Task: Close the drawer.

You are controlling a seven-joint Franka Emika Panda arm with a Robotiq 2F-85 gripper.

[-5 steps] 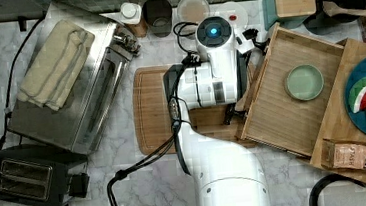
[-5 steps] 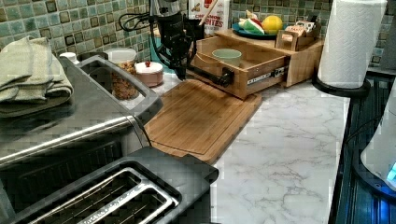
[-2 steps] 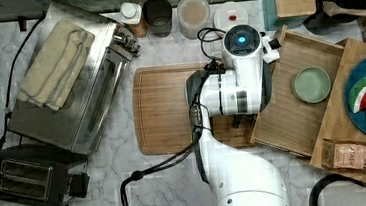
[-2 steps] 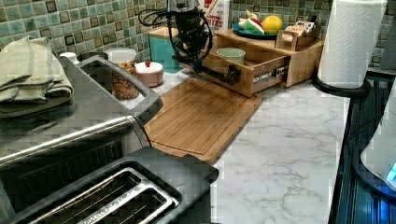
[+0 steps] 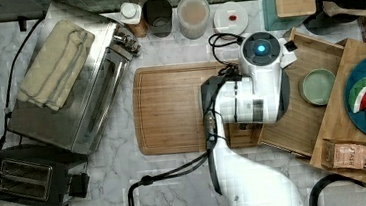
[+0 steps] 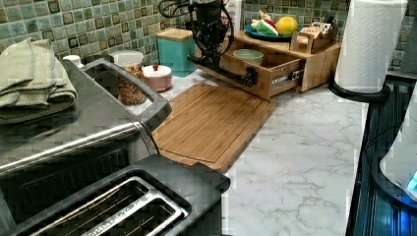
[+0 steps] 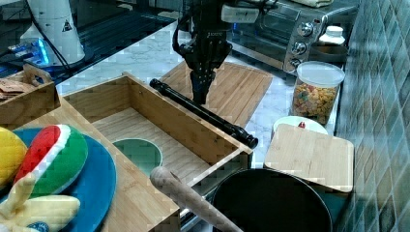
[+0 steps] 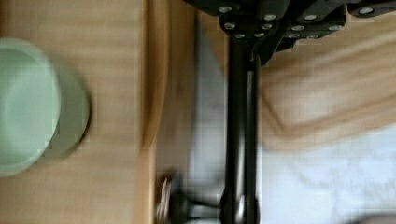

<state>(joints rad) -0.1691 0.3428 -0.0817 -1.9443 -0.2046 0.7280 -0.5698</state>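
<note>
One drawer (image 7: 159, 130) stands partly pulled out from the wooden stand, a pale green bowl (image 7: 139, 153) on its striped floor; along its front wall runs a black bar handle (image 7: 203, 113), with the cutting board (image 7: 227, 92) just beyond; the gripper (image 7: 199, 96) comes down at that handle on the board side, fingers (image 7: 198, 89) close together, though whether they grip the bar I cannot tell; open marble counter (image 6: 305, 147) lies past the board.
</note>
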